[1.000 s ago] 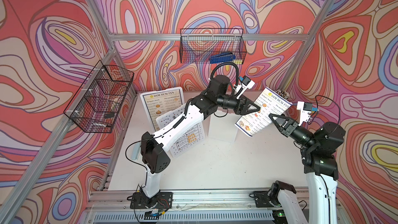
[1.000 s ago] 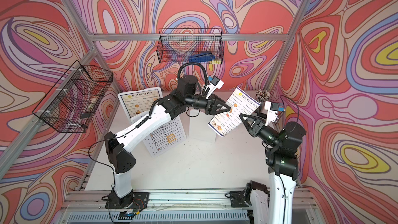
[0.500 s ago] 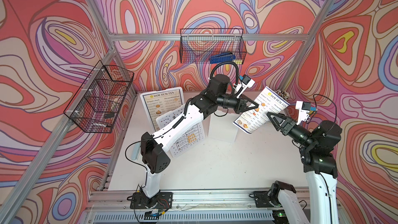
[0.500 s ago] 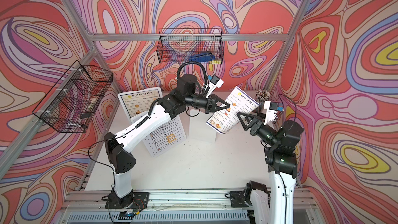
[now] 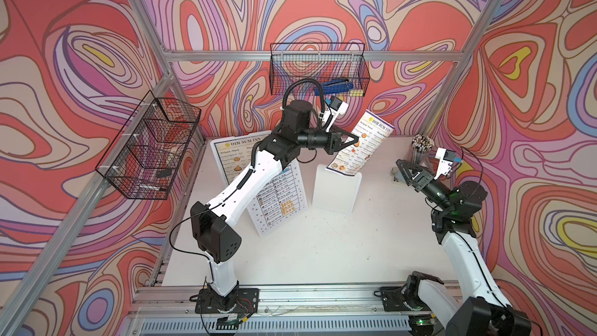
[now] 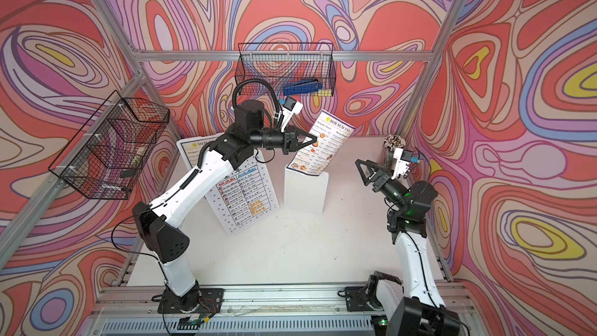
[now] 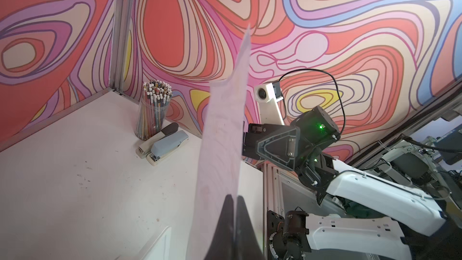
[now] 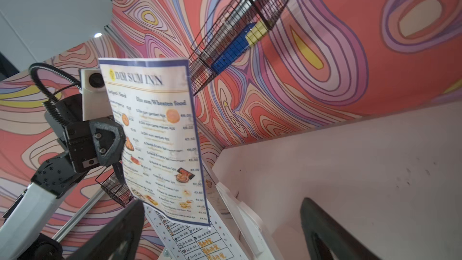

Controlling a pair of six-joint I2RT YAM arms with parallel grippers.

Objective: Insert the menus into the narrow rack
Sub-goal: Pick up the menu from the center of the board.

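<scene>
The small dark-blue-bordered paper menu (image 5: 363, 148) is hanging near-upright, lower end by the white narrow rack (image 5: 336, 193) top, left tool (image 5: 354, 139) clamping its left edge, right tool (image 5: 406, 169) gaping well right.

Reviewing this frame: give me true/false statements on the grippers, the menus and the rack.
1. The left gripper is shut on the small DIM SUM INN menu. True.
2. The right gripper grips that menu too. False: it is open, apart from the menu, near the pencil cup.
3. That menu sits fully inside the white rack. False: it hangs in the air over the rack's top.
4. A larger DIM SUM INN menu and a white grid-printed menu stand on the table. True.
5. The wire basket on the back wall is empty. False: a blue stapler lies in it.
</scene>
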